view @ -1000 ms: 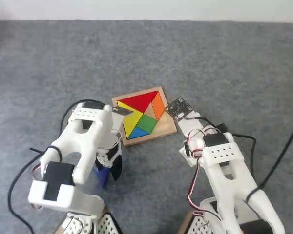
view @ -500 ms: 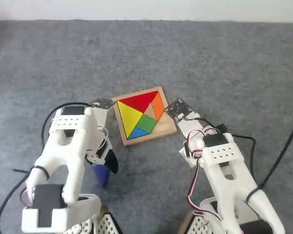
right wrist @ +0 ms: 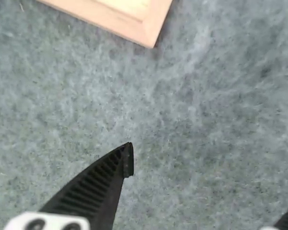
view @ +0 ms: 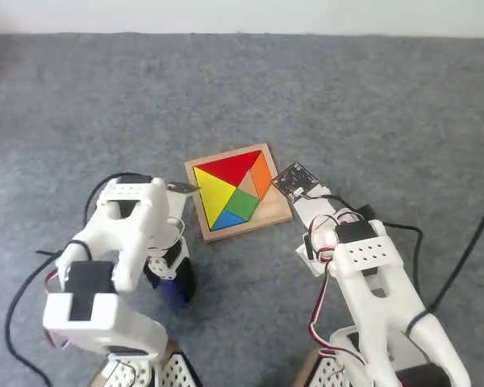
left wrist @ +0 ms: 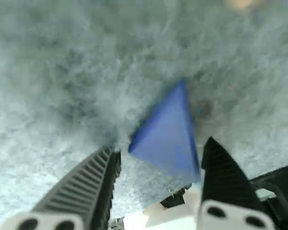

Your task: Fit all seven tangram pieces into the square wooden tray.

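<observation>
The square wooden tray [view: 278,216] lies mid-table holding red, yellow, orange, green and a small blue piece, with a wood-coloured patch at its centre. A loose blue triangle [view: 172,291] lies on the carpet near the left arm's base. My left gripper [left wrist: 162,147] is open and straddles the blue triangle [left wrist: 169,133], one finger [left wrist: 96,184] on each side of it; from above the left gripper [view: 171,278] sits right over it. My right gripper [right wrist: 211,172] is open over bare carpet just off a corner of the tray [right wrist: 134,19].
Grey carpet covers the table all around. The right arm [view: 359,254] stands just right of the tray, with a black cable [view: 468,242] trailing to the right edge. The left arm's body [view: 125,234] rises left of the tray.
The left arm swung out to the left, then came back and dropped so its gripper now frames the blue triangle. The triangle has shifted a little and the right arm has stayed put.
</observation>
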